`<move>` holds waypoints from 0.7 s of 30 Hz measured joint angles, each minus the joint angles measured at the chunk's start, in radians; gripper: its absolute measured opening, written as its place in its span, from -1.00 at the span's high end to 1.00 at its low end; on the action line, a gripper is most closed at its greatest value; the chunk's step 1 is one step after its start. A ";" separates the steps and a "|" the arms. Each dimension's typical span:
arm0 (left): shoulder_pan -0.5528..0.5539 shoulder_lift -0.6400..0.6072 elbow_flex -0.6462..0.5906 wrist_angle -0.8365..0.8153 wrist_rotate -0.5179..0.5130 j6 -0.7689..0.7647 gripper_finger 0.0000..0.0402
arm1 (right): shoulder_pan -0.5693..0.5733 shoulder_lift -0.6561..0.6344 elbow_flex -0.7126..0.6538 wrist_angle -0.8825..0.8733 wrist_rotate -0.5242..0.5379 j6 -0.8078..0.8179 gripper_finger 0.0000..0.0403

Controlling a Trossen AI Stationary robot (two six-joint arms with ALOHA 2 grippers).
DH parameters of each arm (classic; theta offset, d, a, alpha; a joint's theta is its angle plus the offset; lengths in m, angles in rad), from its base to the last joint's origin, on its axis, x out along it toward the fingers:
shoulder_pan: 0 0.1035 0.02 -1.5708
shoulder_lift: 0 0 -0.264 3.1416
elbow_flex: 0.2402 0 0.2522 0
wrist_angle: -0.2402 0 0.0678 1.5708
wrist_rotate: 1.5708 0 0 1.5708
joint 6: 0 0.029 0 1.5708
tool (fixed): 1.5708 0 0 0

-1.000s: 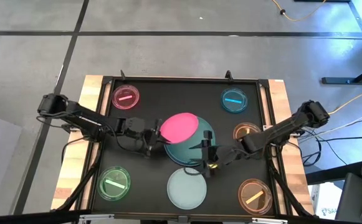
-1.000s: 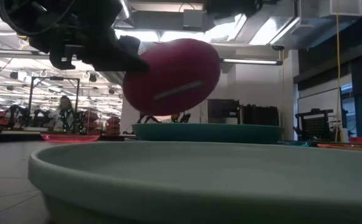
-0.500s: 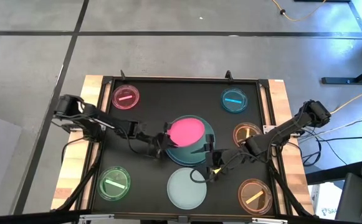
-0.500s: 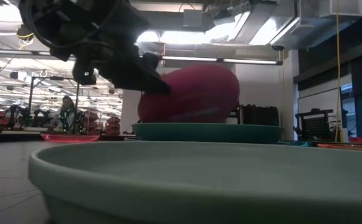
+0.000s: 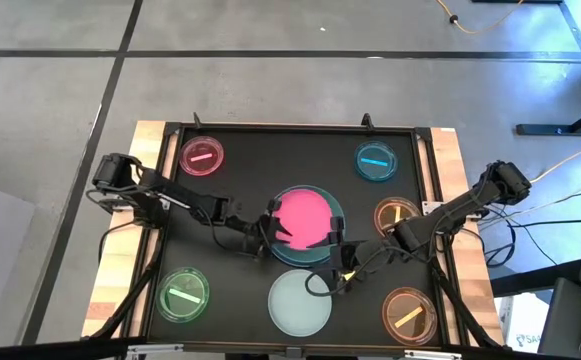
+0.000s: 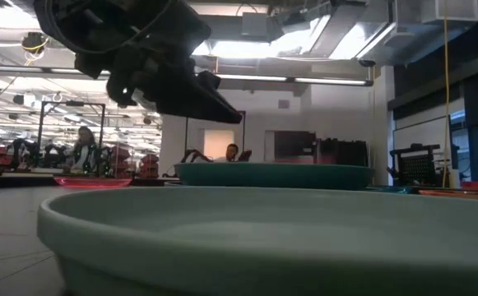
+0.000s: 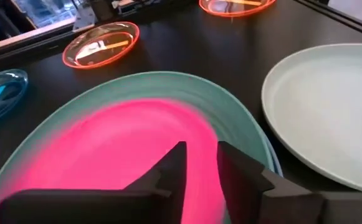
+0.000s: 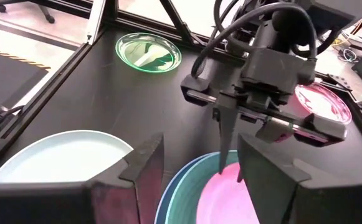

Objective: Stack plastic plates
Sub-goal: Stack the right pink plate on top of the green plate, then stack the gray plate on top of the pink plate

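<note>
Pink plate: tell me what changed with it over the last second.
The left gripper carried the pink plate from tilted in the air down flat onto the dark green plate at the table's middle, and its fingers now appear to sit apart just above the pink plate. The right gripper shifted slightly by the stack. The pale mint plate and the small dishes stayed put.

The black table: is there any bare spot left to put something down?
Yes. Bare black mat lies between the small pink dish and the blue dish. The middle is crowded: the stacked pink plate, mint plate, left gripper and right gripper.
</note>
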State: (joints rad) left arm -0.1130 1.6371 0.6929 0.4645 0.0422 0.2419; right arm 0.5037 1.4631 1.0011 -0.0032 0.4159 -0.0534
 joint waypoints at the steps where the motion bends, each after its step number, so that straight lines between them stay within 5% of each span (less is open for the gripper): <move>1: 0.000 -0.001 0.000 -0.013 0.000 0.003 0.52 | 0.000 0.000 0.000 0.000 0.000 0.003 0.03; 15: -0.040 -0.270 0.000 -0.389 -0.295 0.024 0.42 | 0.000 0.000 0.000 -0.050 -0.080 0.176 0.03; 21: -0.045 -0.380 0.000 -0.535 -0.380 -0.046 0.42 | -0.009 0.010 0.000 -0.098 -0.255 0.379 0.03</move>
State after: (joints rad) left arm -0.1581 1.2571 0.6926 -0.0703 -0.3382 0.1964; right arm 0.4950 1.4729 1.0012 -0.1013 0.1608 0.3257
